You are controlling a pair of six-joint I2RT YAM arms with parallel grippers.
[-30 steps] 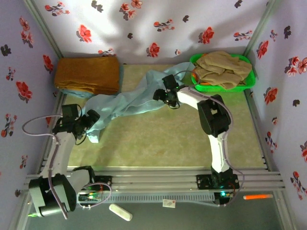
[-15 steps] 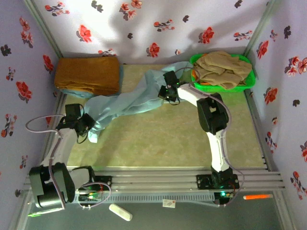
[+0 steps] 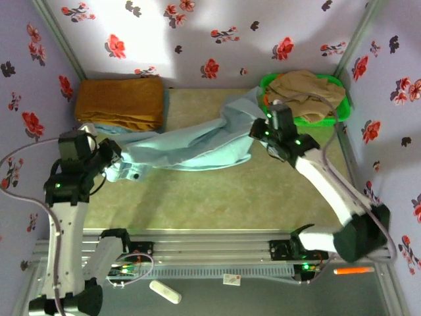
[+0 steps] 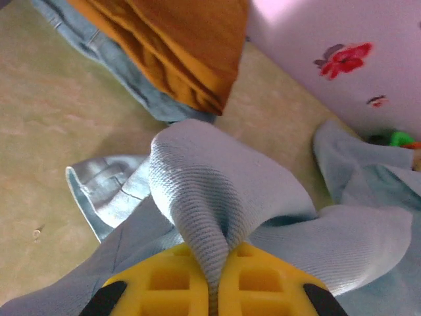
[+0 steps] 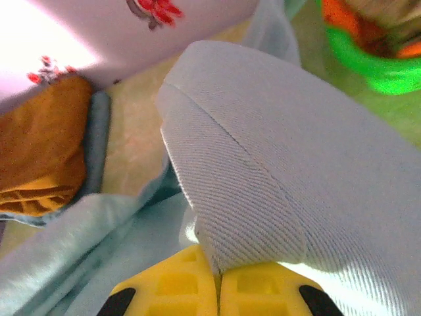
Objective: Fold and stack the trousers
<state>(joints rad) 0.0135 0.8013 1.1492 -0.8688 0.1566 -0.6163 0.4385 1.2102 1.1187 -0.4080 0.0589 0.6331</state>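
One pair of pale aqua-blue trousers [image 3: 197, 146] is seen stretched across the middle of the top view. It is held between two grippers: the left gripper [image 3: 110, 160] at centre left and the right gripper [image 3: 258, 130] just right of centre. In each wrist view, two yellow fingers [image 4: 171, 283] are pressed together on a raised ridge of the blue fabric. One folded mustard-brown cloth [image 3: 118, 102] lies at upper left. One green basket [image 3: 343, 108] at upper right holds one beige garment [image 3: 306, 89].
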